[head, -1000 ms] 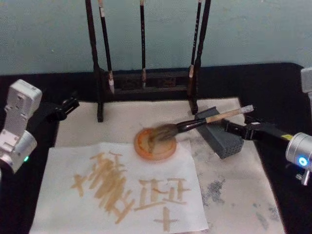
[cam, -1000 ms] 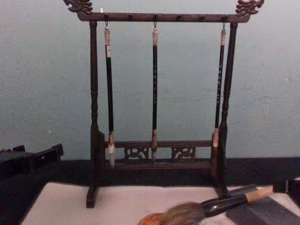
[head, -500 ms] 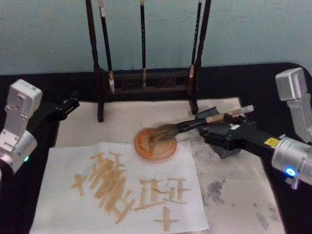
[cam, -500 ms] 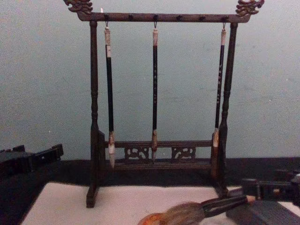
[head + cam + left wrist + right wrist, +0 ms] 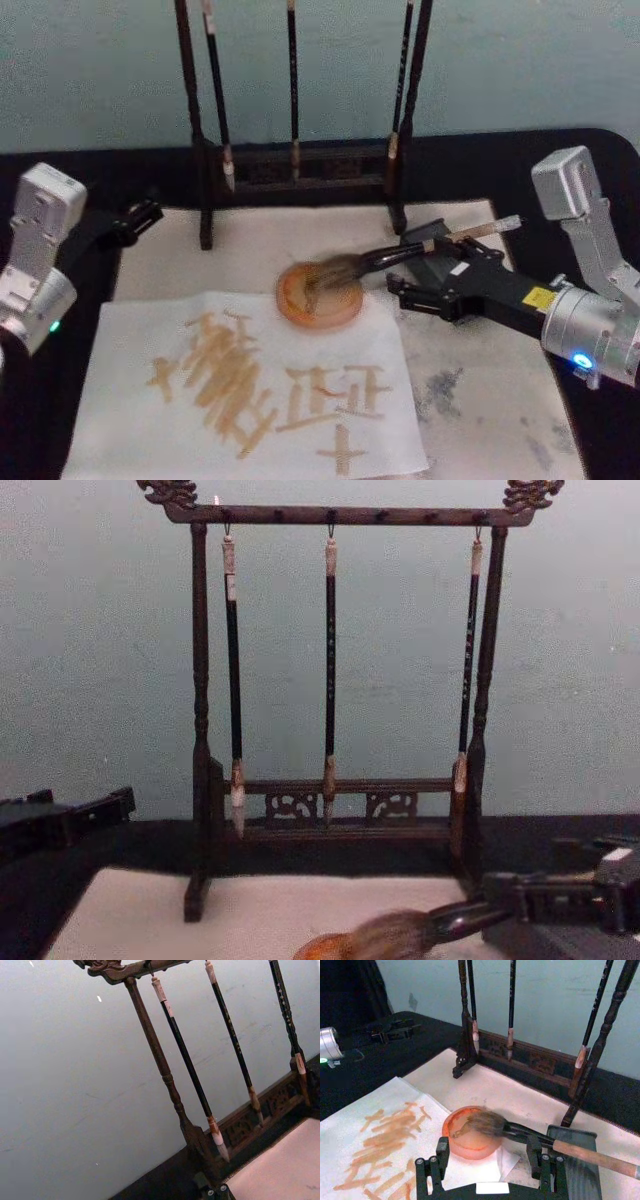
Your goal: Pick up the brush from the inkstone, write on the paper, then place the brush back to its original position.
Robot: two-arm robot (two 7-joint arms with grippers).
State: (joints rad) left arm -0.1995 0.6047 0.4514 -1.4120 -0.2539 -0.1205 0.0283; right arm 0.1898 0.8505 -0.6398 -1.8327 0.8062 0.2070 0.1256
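Right pincer (image 5: 410, 282) spread wide — reaching low beside the brush (image 5: 400, 253)

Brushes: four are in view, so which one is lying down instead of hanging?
The large brush with the bushy head and tan handle. It lies tilted, bristles on the orange dish, while the three thin dark brushes hang upright from the rack.

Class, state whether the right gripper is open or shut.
Open: the right gripper has its fingers spread wide, straddling the brush without touching it.
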